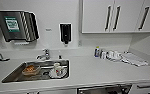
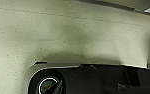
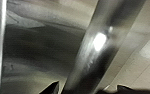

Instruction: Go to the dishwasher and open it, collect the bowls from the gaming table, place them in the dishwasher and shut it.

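Observation:
The dishwasher (image 1: 103,89) shows as a grey steel strip under the white counter, at the lower edge of the head view, right of the sink. In the right wrist view its steel front (image 3: 36,50) and a shiny bar handle (image 3: 96,47) are very close. My right gripper (image 3: 86,89) is open; its dark fingertips (image 3: 51,88) stand apart on either side of the handle. The left wrist view looks down at a speckled pale floor (image 2: 66,32). The bowls and the gaming table are out of view.
A steel sink (image 1: 13,75) holds dishes and a cup. A tap (image 1: 45,54) stands behind it. Bottles and cups (image 1: 104,53) and a cloth (image 1: 133,59) lie on the counter's right. White wall cabinets (image 1: 116,16), a towel dispenser (image 1: 16,25) and a soap dispenser (image 1: 65,32) hang above.

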`<state>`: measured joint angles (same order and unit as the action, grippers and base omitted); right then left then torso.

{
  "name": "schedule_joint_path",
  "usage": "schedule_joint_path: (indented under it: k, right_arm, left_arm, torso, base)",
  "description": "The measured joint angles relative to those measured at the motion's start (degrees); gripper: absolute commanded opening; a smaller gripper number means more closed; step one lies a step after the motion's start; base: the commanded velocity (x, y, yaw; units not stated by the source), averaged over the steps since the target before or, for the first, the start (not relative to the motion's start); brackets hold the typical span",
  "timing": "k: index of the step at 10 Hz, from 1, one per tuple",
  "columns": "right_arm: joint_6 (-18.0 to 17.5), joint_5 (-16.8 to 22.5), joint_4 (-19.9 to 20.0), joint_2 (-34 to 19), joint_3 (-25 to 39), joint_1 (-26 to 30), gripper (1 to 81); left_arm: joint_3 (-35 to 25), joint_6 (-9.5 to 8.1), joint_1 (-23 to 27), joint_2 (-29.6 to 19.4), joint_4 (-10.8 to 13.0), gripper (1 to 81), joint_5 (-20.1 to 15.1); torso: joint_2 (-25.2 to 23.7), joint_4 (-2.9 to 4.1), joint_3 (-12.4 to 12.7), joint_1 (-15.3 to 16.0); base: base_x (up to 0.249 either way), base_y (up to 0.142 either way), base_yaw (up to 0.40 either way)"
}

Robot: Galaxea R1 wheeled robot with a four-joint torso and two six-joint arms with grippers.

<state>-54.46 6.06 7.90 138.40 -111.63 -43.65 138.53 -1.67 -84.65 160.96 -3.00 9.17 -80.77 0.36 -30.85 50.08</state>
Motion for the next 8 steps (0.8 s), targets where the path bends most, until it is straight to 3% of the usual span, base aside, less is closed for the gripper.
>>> schedule_joint_path:
  k: [3,8]
  right_arm:
    - [4.5,-0.9,0.0,-2.1,3.5,-2.4,81.1]
    - [6.4,-4.6,-0.2,-0.2,4.0,-5.0,81.1]
  left_arm:
    - [0.0,0.0,0.0,0.0,0.0,81.1,0.0]
    - [0.0,0.0,0.0,-0.4,0.0,81.1,0.1]
  torso:
    - [0.0,0.0,0.0,0.0]
    - [0.0,0.0,0.1,0.0]
  base:
    - [0.0,0.0,0.0]
    - [0.0,0.0,0.0]
